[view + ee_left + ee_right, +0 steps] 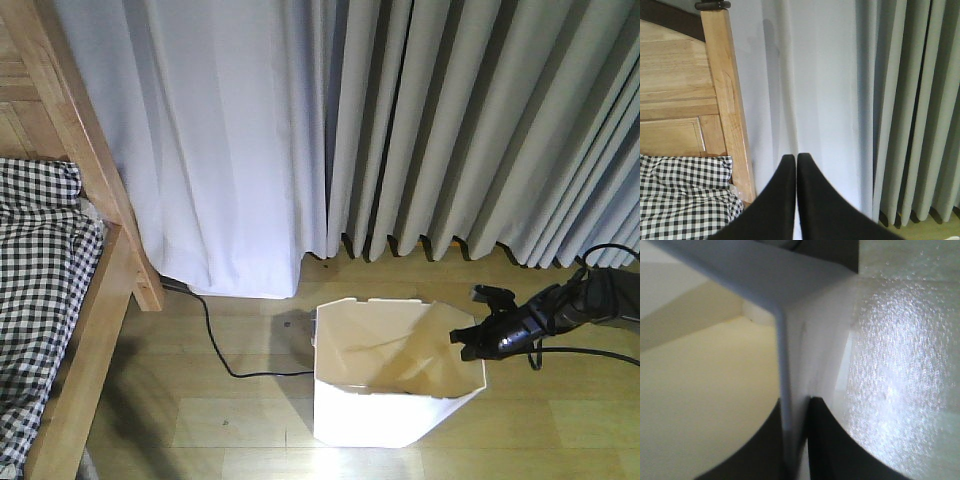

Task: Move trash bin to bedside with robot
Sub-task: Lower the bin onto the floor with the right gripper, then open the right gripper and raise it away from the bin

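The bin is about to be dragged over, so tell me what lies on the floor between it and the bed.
A black cable crosses that floor, running from beside the bed post to the trash bin's left side. Nothing else visible lies between them. The right gripper is clamped on the bin's rim.

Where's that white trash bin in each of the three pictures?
Front view: trash bin bottom centre on the floor, right gripper at its right rim.
Left wrist view: not in it.
Right wrist view: its wall fills the centre, pinched in the right gripper.
Shared landmark: the wooden bed post, in front and left wrist views only.
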